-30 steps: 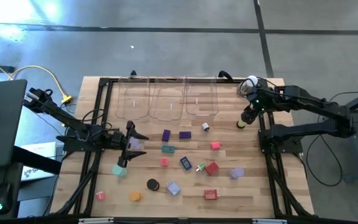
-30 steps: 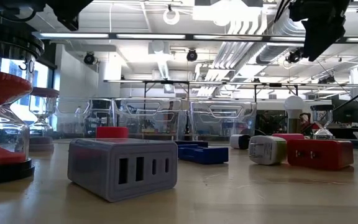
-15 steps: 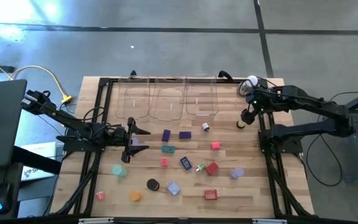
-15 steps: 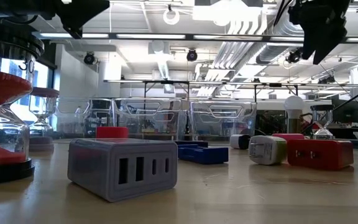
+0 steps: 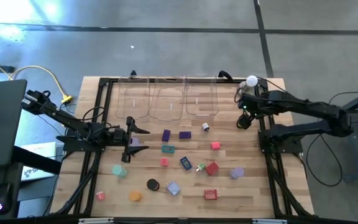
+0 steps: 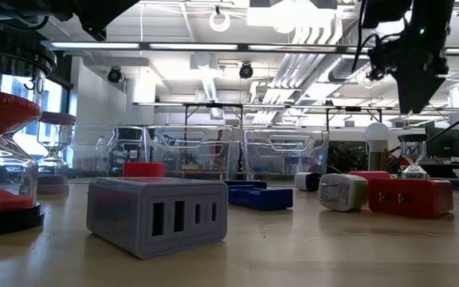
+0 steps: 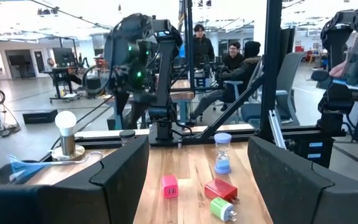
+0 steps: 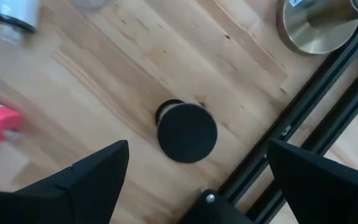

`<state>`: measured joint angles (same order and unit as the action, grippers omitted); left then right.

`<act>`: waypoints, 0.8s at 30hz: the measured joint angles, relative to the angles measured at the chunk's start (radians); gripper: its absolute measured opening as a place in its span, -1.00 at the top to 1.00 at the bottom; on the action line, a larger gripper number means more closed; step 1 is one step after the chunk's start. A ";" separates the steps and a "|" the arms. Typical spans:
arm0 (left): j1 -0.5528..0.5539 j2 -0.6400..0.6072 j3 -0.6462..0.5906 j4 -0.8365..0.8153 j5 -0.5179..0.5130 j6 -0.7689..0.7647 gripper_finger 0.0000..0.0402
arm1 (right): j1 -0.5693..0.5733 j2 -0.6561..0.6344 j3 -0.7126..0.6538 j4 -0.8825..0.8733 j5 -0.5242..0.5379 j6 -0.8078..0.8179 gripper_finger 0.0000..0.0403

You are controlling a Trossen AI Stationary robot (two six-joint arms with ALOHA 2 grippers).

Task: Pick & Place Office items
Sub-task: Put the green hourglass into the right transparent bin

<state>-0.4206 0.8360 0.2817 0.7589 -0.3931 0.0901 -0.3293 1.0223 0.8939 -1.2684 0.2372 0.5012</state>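
Our right gripper [image 5: 243,122] hangs wide open and empty over a black disc [image 8: 186,132] near the worktop's [image 5: 260,193] far right edge, beside the frame rail [image 8: 291,127]. Descending off-centre, we could clip the rail or tip the disc. Our left gripper [image 5: 128,140], only partly open, waits near the left edge.

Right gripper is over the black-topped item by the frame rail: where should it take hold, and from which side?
Judging by the right wrist view, from straight above: the black-topped item stands upright showing a round cap, so the open right gripper could close across its sides, fingers kept off the black frame rail beside it.
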 joint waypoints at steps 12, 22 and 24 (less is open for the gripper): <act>0.000 0.000 0.000 -0.002 0.000 -0.015 -0.33 | -0.102 0.107 -0.080 0.105 -0.030 -0.063 -0.84; 0.000 0.000 0.000 -0.002 0.000 -0.015 -0.33 | -0.141 0.220 -0.093 0.167 -0.055 -0.087 -0.83; 0.000 0.000 0.000 -0.003 0.000 -0.015 -0.33 | -0.147 0.243 -0.093 0.166 -0.087 -0.087 -0.83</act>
<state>-0.4210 0.8360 0.2817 0.7563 -0.3932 0.0750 -0.4765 1.2650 0.8009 -1.1022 0.1502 0.4137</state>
